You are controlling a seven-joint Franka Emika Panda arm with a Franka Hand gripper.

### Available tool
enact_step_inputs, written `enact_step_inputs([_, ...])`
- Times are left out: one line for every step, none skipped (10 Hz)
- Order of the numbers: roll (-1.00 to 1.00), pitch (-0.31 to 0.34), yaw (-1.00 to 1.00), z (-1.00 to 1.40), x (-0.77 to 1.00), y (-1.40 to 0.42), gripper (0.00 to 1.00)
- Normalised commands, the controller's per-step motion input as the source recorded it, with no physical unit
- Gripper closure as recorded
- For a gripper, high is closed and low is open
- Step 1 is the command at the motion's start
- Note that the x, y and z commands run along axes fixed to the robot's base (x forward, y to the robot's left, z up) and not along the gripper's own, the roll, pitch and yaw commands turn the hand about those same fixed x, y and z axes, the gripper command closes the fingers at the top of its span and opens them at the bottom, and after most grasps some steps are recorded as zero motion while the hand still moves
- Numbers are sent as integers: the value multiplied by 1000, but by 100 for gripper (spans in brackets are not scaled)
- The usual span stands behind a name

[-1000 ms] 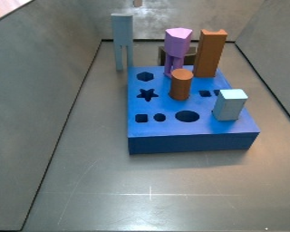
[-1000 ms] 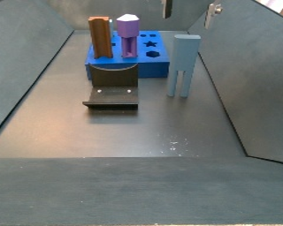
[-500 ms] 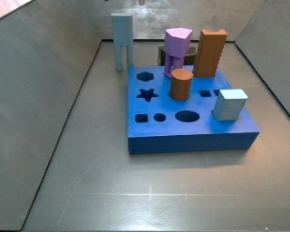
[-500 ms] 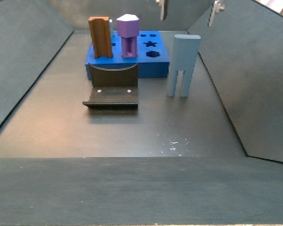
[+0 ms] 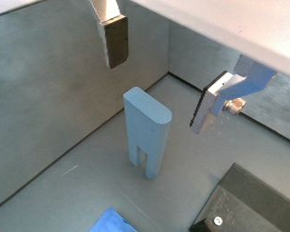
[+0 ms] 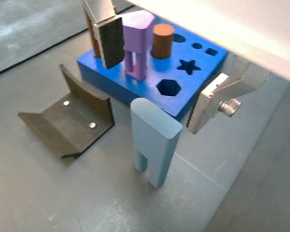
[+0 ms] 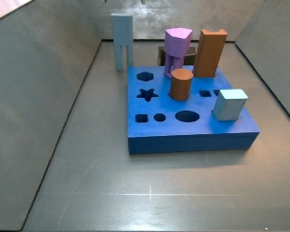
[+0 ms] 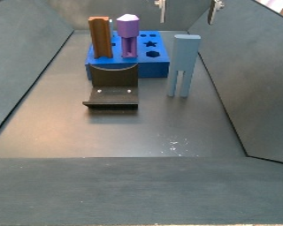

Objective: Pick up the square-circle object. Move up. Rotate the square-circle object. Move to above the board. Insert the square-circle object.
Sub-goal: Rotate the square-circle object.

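Pick step. Gripper sits above the square-circle object, fingers spread wide, nothing held. Peg stands upright on the floor beside the board, near the far edge in a side view. Long axis vertical, notch at the foot, top free. My call: descend straight, centre the flat faces between the pads, clamp high, don't clip the fixture.

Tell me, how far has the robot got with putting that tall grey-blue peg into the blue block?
Nothing looks done yet. The square-circle object stands upright on the floor beside the board, untouched. In hand: the gripper hangs open above the peg, fingers on either side but clear of it. Left: grasping, lifting, rotating, carrying over the board, inserting.
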Motion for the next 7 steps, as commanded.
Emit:
enact_step_inputs([-48, 39, 223, -26, 44, -2, 0])
enact_step_inputs([-47, 38, 147, -1000, 0, 0, 0])
enact_step_inputs([-46, 28, 100, -1000, 10, 1, 0])
enact_step_inputs([-45, -11, 69, -1000, 28, 1, 0])
enact_step_inputs([-43, -30, 57, -951, 23, 0, 0])
enact_step_inputs([-41, -46, 48, -799, 17, -3, 0])
enact_step_inputs([-45, -56, 45, -640, 11, -6, 0])
